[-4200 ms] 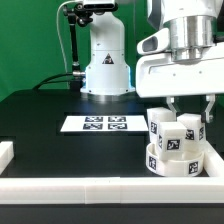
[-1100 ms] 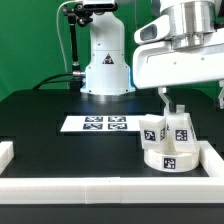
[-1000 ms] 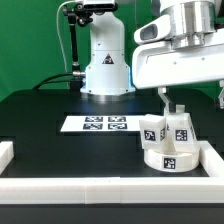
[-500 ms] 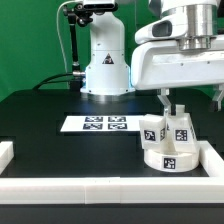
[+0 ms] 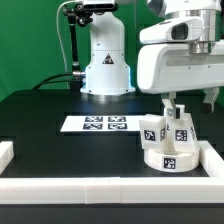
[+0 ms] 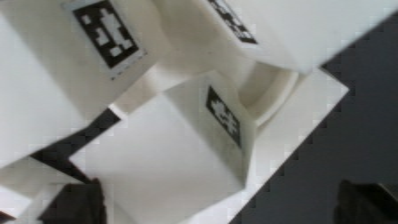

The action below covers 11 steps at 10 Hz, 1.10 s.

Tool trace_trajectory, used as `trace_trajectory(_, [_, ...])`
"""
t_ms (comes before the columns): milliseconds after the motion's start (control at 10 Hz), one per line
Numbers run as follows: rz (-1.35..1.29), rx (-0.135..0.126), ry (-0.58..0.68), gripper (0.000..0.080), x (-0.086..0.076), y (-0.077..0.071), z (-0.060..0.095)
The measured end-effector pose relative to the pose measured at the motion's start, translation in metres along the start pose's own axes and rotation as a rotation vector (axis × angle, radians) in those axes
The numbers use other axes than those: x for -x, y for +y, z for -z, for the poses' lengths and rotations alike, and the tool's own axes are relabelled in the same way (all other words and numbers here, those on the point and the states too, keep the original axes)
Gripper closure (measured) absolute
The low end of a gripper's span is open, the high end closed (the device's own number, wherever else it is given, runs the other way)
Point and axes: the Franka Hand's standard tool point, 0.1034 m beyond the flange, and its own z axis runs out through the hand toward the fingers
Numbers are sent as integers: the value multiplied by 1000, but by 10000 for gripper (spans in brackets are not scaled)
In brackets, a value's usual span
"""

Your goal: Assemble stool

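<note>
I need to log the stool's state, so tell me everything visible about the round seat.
The seat is a thick white round disc, looking like matte plastic, with a black-and-white square tag on its rim. It lies flat on the black table, near the white rails at the exterior view's right. Blocky white tagged legs stand on top of it. The open gripper hangs just above and does not grip the seat.

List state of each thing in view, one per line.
Seat: flat on the table, in the corner of the rails.
Legs: standing upright on the seat; how many, and whether fully seated, can't tell.
Tool: open, above the legs, holding nothing.
Marker board: flat on the table, apart from the stool parts.
Rails: lying along the table edge.
</note>
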Motion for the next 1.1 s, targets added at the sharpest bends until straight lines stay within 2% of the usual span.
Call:
trace_trajectory(300, [149,13,-9,150,2,10,-1])
trace_trajectory(500, [290,30,-18,150,1,14,0])
trace_trajectory(700, [297,34,-24,150,1,14,-3])
trace_trajectory(900, [281,32,-28,421,0,11,-7])
trace_trajectory(1000, [279,33,-25,462,-1,12,-6])
trace_trajectory(1100, [278,33,-25,462,0,13,-6])
